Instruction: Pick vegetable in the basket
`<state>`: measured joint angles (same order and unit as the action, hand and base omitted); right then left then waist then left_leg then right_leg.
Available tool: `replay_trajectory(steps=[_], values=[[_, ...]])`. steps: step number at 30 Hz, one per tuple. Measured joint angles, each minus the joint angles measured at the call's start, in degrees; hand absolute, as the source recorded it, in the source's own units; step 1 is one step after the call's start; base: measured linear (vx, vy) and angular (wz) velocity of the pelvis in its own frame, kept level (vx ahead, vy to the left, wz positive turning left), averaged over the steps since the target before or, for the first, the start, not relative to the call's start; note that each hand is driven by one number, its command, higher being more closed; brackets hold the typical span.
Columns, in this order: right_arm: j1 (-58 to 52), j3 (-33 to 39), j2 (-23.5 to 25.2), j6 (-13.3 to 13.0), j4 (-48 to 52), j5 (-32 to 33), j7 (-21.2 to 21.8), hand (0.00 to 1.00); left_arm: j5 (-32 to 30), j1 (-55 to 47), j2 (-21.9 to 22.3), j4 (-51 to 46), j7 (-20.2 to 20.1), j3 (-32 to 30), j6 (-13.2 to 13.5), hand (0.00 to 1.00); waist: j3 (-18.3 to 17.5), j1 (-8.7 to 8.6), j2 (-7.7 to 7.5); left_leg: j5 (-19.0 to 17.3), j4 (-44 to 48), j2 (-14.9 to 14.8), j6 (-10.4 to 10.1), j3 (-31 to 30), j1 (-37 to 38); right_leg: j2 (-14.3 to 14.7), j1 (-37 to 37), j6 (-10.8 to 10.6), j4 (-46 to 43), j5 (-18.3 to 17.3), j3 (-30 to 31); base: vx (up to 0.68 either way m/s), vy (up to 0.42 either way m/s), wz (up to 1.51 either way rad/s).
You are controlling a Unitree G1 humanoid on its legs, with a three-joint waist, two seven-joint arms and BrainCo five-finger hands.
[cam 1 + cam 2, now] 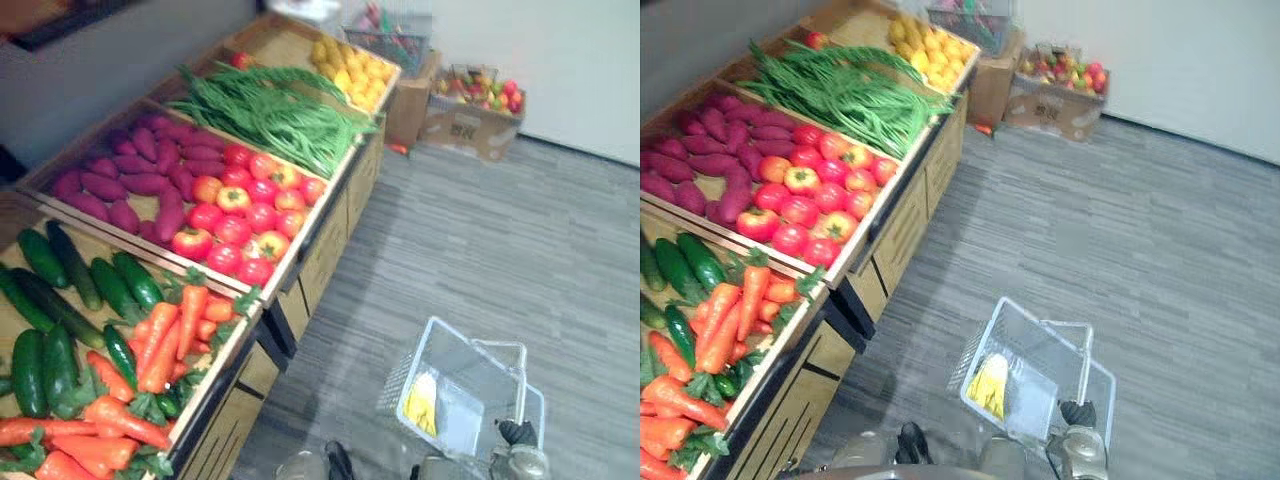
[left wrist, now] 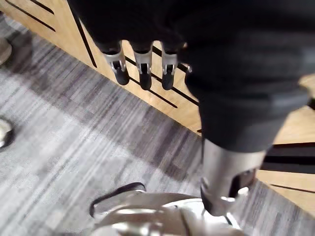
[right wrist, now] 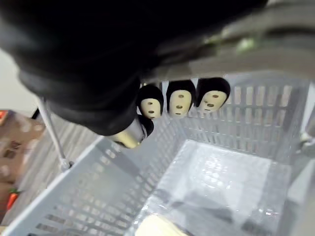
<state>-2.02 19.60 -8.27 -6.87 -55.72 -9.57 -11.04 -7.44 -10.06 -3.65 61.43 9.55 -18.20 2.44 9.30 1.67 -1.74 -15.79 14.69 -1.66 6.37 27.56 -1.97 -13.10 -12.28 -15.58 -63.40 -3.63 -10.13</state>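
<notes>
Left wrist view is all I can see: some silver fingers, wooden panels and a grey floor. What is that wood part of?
Observer: It is the front of a stand whose top holds vegetables, with carrots and cucumbers at the end nearest the robot.
Operator: Where would a vegetable go once picked?
Observer: Into a grey basket that the right hand holds by its handle, to the right of the stand.
Operator: Is anything in it?
Observer: One yellow item lies on its bottom. I cannot tell what it is.
</notes>
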Motion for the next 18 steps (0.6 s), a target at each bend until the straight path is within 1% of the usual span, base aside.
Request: replay_trajectory(steps=[1,2,3,4,5,6,7,8,9,10,11,12,13,14,15,16,17,18], values=[[-0.7,-0.1,0.1,-0.3,1.1,-0.4,0.0,1.00,0.0,0.0,0.0,0.0,0.0,0.0,0.0,0.00,-0.1,-0.04,0.05,0.5,-1.2,0.3,-0.1,-1.2,1.1,0.0,-1.1,0.7,0.4,-0.4,-0.5,0.26,0.017,1.24],[-1.4,-0.3,0.2,-1.3,2.5,-0.6,-0.1,1.00,0.0,0.0,0.0,-0.1,-0.1,-0.2,0.1,0.00,-0.4,-0.25,0.27,1.2,-3.1,0.6,-0.3,-4.2,2.1,-0.1,-3.9,2.2,2.7,-1.2,-1.0,0.27,-0.041,1.38],[-1.6,0.0,0.3,-1.5,3.1,-0.7,-0.1,1.00,0.0,0.3,0.0,-0.5,-0.1,-0.5,0.1,0.00,-0.3,-0.32,0.11,1.8,-3.9,0.8,-0.6,-7.5,3.1,-0.3,-5.9,3.4,6.4,-1.9,-0.9,0.27,-0.074,1.44],[-1.7,0.2,0.3,-1.4,3.0,-0.7,0.0,1.00,0.0,0.3,0.0,-0.7,-0.1,-0.9,0.1,0.00,-0.1,-0.33,-0.01,2.0,-4.3,0.8,-0.9,-9.2,3.5,-0.3,-6.6,3.9,8.8,-2.2,-0.6,0.32,-0.125,1.46],[-1.9,0.3,0.3,-1.5,3.0,-0.7,0.0,1.00,0.0,0.3,0.1,-0.9,-0.1,-1.7,0.1,0.00,-0.2,-0.05,-0.22,2.3,-4.6,0.7,-1.3,-12.6,4.3,-0.2,-6.8,4.5,15.0,-2.6,0.3,0.33,-0.162,1.50],[-2.0,0.5,0.6,-1.3,3.0,-0.7,0.0,1.00,0.0,0.3,0.4,-0.9,-0.1,-2.6,0.1,0.00,-0.2,0.06,-0.25,2.3,-4.7,0.2,-1.6,-16.0,4.5,0.6,-6.4,5.0,22.0,-2.8,2.6,0.33,-0.179,1.46],[-1.9,0.5,0.7,-1.4,3.0,-0.7,0.1,1.00,0.0,0.3,0.5,-0.9,-0.1,-2.8,0.1,0.00,-0.2,0.10,-0.23,2.4,-4.7,0.0,-2.1,-17.7,4.5,1.4,-6.3,5.4,25.5,-3.0,4.5,0.37,-0.275,1.53],[-1.6,0.9,1.2,-1.4,3.1,-0.7,0.2,1.00,0.0,0.7,0.8,-1.0,-0.1,-3.8,0.1,0.00,-0.2,0.06,-0.06,2.4,-4.7,-0.8,-3.2,-21.3,4.2,2.8,-6.0,6.0,32.4,-2.9,8.4,0.36,-0.337,1.57],[-1.6,1.6,1.7,-1.3,3.0,-0.7,0.3,1.00,0.0,1.3,1.1,-1.0,-0.1,-4.3,0.1,0.00,0.0,0.14,0.18,2.1,-4.6,-1.5,-4.5,-25.4,4.1,3.9,-5.2,5.9,38.2,-2.8,12.0,0.35,-0.376,1.62],[-1.6,2.2,2.1,-1.3,2.9,-0.7,0.3,1.00,0.0,1.5,1.1,-1.0,-0.1,-4.4,0.2,0.00,0.0,0.16,0.25,2.0,-4.5,-1.9,-5.2,-27.3,4.1,4.1,-4.9,6.6,40.3,-2.1,13.6,0.29,-0.396,1.71],[-1.8,3.1,2.9,-1.0,2.9,-0.6,0.2,1.00,0.0,2.0,1.2,-1.0,-0.1,-4.4,0.2,0.00,0.0,0.14,0.18,1.5,-4.4,-2.5,-6.8,-31.7,4.1,3.8,-4.1,7.8,43.4,-0.6,15.9,0.22,-0.364,1.61],[-2.2,3.2,3.1,-0.9,2.9,-0.6,0.2,1.00,0.0,2.3,1.2,-1.0,0.0,-4.5,0.2,0.00,-0.2,0.11,-0.16,0.9,-4.0,-2.9,-8.1,-34.7,4.0,3.5,-3.1,7.9,45.0,0.5,17.1,0.27,-0.507,1.98],[-3.1,3.9,3.8,-0.9,3.0,-0.5,0.3,1.00,0.0,2.5,0.7,-1.0,0.2,-4.7,0.3,0.00,-0.6,0.20,-1.70,-0.2,-3.3,-2.9,-10.2,-37.8,4.0,2.0,-1.8,7.9,45.7,5.8,16.8,0.23,-0.592,1.60],[-3.3,4.4,4.0,-0.8,2.9,-0.5,0.3,1.00,0.0,2.6,0.7,-0.8,0.3,-5.0,0.3,0.00,-0.5,0.36,-1.85,-0.8,-3.1,-3.4,-11.4,-39.4,3.9,1.7,-0.9,4.5,44.7,2.2,16.3,0.25,-0.732,1.54],[-3.0,4.7,4.0,-0.8,2.9,-0.6,0.3,1.00,0.1,3.0,1.2,-0.4,0.4,-5.9,0.5,0.00,-0.7,1.00,-1.01,-0.3,-3.1,-6.1,-13.4,-40.8,3.3,2.8,0.7,4.7,44.8,-3.2,11.8,0.17,-0.621,0.93],[-2.6,4.6,3.7,-0.8,3.0,-0.7,0.5,1.00,0.3,3.1,1.6,-0.1,0.7,-5.9,0.6,0.00,-0.6,1.10,-0.35,0.2,-3.3,-7.3,-14.2,-40.7,2.8,3.5,0.6,5.3,44.7,-4.0,10.3,0.13,-0.560,0.86],[-1.9,4.5,3.2,-0.8,3.0,-0.7,1.0,1.00,0.5,3.4,2.4,0.3,1.2,-5.9,0.6,0.00,-0.6,0.97,1.80,2.1,-4.6,-9.8,-16.2,-40.7,2.0,5.5,0.5,6.2,44.3,-4.5,7.9,0.07,-0.397,0.49],[-1.9,4.5,3.1,-0.8,2.8,-0.9,1.3,1.00,0.5,3.3,2.6,0.3,1.2,-5.9,0.7,0.00,-0.6,0.97,2.21,3.4,-5.6,-10.5,-16.7,-40.7,2.1,6.1,0.5,6.8,43.9,-4.9,7.0,0.08,-0.509,0.63]])
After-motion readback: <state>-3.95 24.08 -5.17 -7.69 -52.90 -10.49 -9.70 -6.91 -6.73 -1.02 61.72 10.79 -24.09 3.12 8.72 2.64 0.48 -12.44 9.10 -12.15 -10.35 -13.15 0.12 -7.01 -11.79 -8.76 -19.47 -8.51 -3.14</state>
